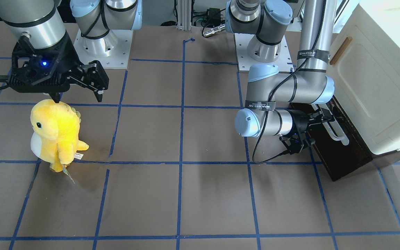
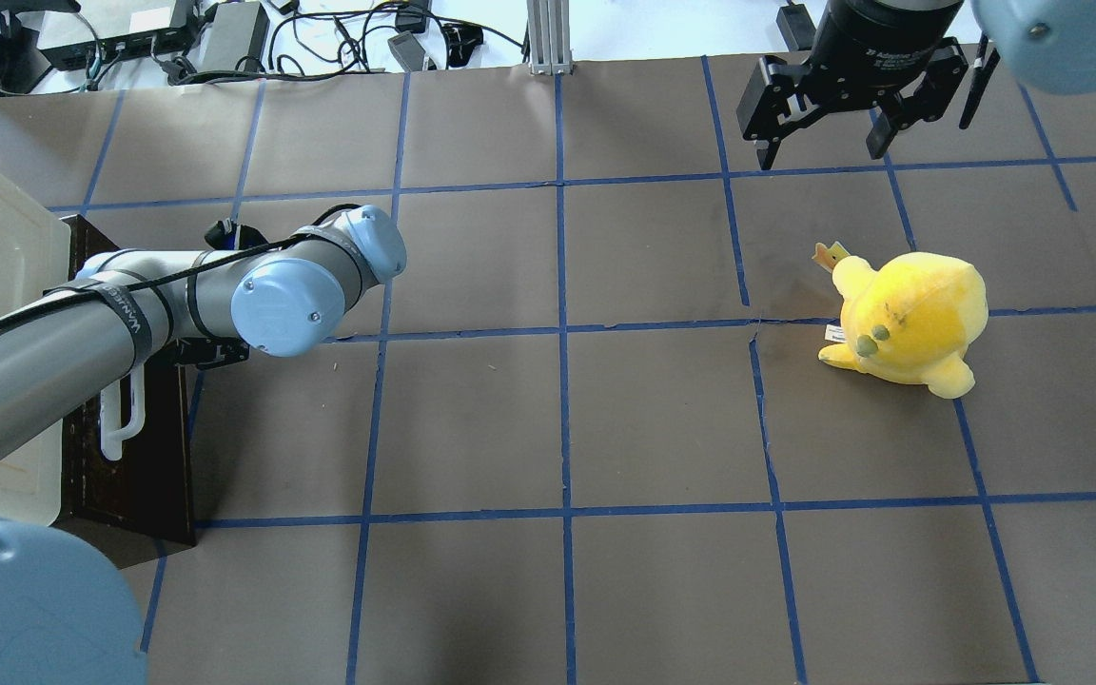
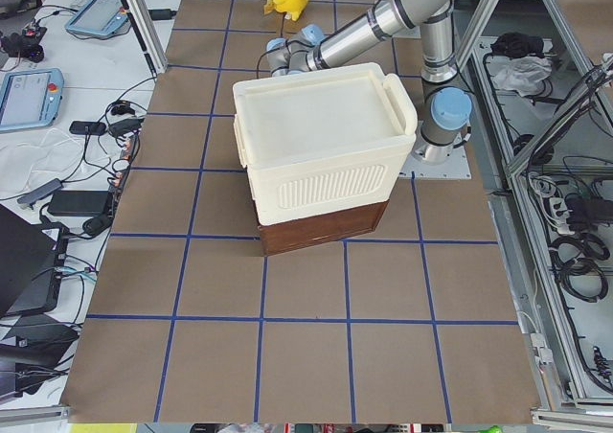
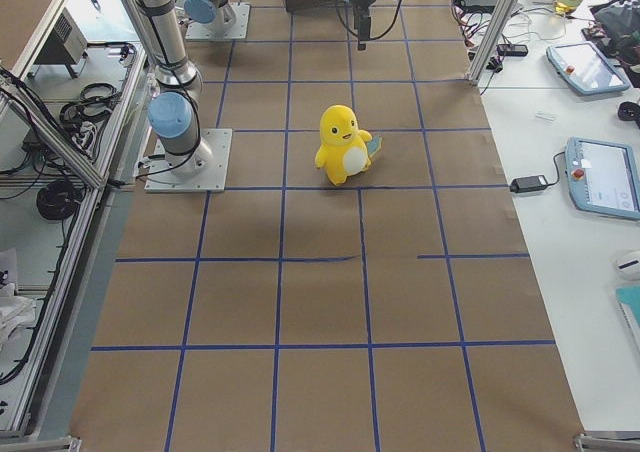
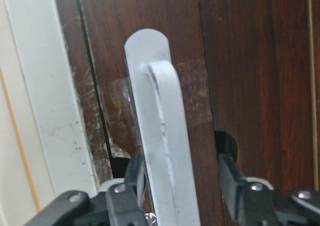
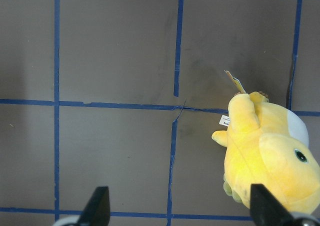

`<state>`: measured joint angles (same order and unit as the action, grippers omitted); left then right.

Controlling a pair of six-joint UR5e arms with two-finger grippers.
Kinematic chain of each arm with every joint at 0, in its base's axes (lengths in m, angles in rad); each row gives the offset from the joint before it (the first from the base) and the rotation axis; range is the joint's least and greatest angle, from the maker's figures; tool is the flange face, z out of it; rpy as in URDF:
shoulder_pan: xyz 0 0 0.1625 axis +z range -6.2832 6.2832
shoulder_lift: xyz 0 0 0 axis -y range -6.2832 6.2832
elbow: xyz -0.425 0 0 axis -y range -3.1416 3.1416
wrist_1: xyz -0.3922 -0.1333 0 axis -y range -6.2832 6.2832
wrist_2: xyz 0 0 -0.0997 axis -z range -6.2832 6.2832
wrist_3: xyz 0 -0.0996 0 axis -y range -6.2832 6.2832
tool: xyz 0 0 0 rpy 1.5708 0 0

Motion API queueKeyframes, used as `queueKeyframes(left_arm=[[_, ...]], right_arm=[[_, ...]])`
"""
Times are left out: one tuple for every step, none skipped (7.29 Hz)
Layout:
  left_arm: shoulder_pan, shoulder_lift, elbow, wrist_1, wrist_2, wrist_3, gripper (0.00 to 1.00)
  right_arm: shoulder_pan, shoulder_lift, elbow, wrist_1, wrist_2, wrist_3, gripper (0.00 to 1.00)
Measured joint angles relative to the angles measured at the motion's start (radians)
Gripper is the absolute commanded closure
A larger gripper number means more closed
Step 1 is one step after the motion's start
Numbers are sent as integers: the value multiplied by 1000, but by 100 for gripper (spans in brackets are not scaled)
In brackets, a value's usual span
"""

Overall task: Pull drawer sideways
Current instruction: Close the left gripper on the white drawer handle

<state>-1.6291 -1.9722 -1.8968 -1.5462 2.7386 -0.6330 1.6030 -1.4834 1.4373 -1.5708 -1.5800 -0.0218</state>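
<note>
My L gripper [image 5: 180,181] is at the drawer [image 1: 346,152], at the table's [image 1: 214,201] far end on my L side. Jaws apart, one finger either side of the white bar handle [image 5: 160,126]. In the wrist cam the L-hand finger [image 5: 134,173] sits right against the bar. The other finger [image 5: 227,173] has a clear gap to it, so I'm straddling, not clamped. I'm at one end of the bar, just below where it curves into its rounded mount plate.

The drawer's dark brown wood front runs along the bottom of the cream cabinet [image 1: 377,86], w/ only a thin dark seam showing btwn front and cabinet body. From the L-side cam the brown front [image 3: 321,230] faces away; can't tell how far it's open.

My R gripper [image 2: 819,152] hangs above the table on the other side, jaws wide apart, nothing in them. A yellow plush toy [image 2: 910,319] w/ white belly stands upright on the brown paper near it, not touching. In the R wrist cam the plush [image 6: 265,151] is off to one side, w/ bare taped grid btwn my fingertips.
</note>
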Motion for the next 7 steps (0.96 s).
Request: queueKeyframes(left_arm=[[0, 1, 0, 0, 1, 0, 49], [0, 1, 0, 0, 1, 1, 49], [0, 1, 2, 0, 1, 2, 54], [0, 1, 3, 0, 10, 3, 54], [0, 2, 2, 0, 30, 3, 54], [0, 3, 2, 0, 44, 2, 54], [0, 2, 0, 0, 50, 0, 54]], right_arm=[[0, 0, 0, 0, 0, 0, 0], [0, 0, 0, 0, 0, 0, 0], [0, 0, 0, 0, 0, 0, 0], [0, 0, 0, 0, 0, 0, 0], [0, 0, 0, 0, 0, 0, 0], [0, 0, 0, 0, 0, 0, 0], [0, 0, 0, 0, 0, 0, 0]])
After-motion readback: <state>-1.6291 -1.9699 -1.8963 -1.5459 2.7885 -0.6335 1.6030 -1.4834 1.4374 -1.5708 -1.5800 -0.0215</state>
